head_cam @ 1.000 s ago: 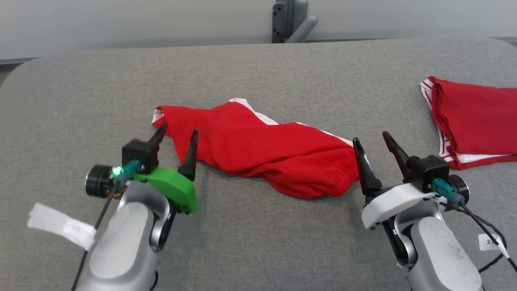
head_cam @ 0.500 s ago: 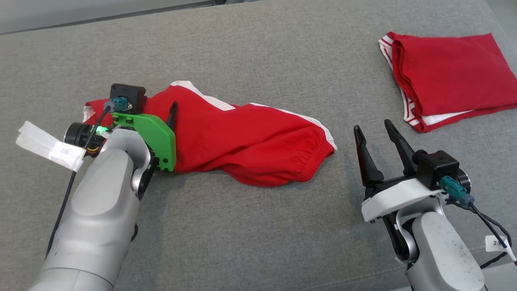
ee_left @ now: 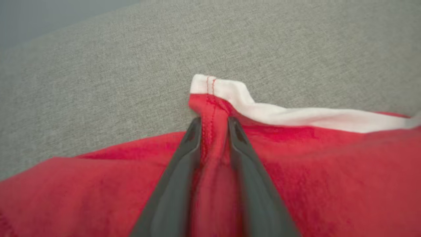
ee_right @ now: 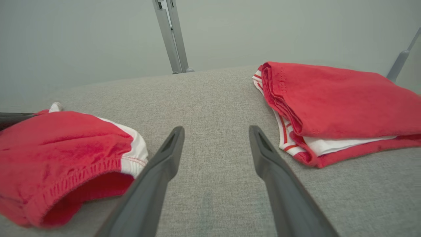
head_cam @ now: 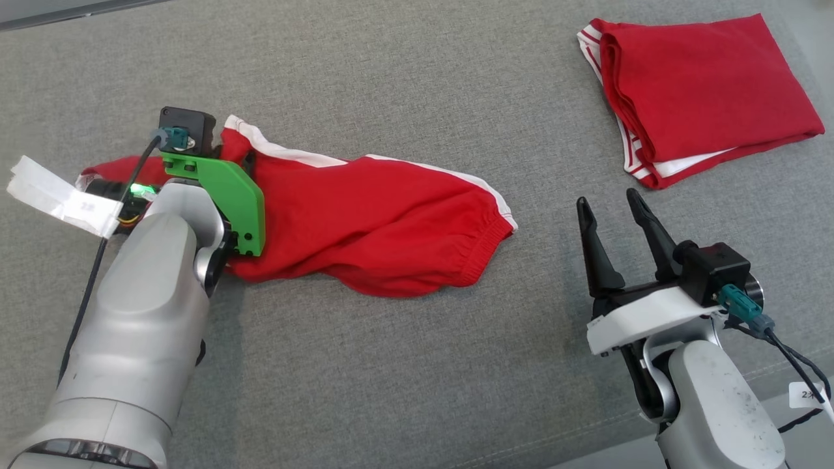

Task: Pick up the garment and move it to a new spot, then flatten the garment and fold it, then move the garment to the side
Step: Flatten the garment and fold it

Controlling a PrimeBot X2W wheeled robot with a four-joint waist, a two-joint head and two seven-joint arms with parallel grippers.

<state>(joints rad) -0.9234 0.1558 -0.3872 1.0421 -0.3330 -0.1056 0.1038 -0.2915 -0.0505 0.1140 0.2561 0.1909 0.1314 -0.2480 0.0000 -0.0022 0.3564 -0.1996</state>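
A crumpled red garment (head_cam: 378,221) with white side stripes lies across the grey padded surface (head_cam: 391,365). My left gripper (ee_left: 213,123) is at its left end, near the white hem corner. Its two dark fingers have drawn close together with a raised ridge of the red garment (ee_left: 329,171) pinched between them. From the head camera, the green wrist plate (head_cam: 225,195) covers most of those fingers. My right gripper (head_cam: 607,199) stands open just right of the garment's elastic waistband (ee_right: 59,154), touching nothing, its fingers (ee_right: 164,164) spread over bare surface.
A second red garment (head_cam: 704,85), folded with white striped trim, lies at the far right, close to my right gripper in the wrist view (ee_right: 335,102). A white tag (head_cam: 62,195) hangs from the left arm. A metal post (ee_right: 171,36) stands behind the surface.
The head camera has tilted down. My left gripper moved forward over the garment's left end and its fingers narrowed onto a fold of cloth. The right gripper stayed open.
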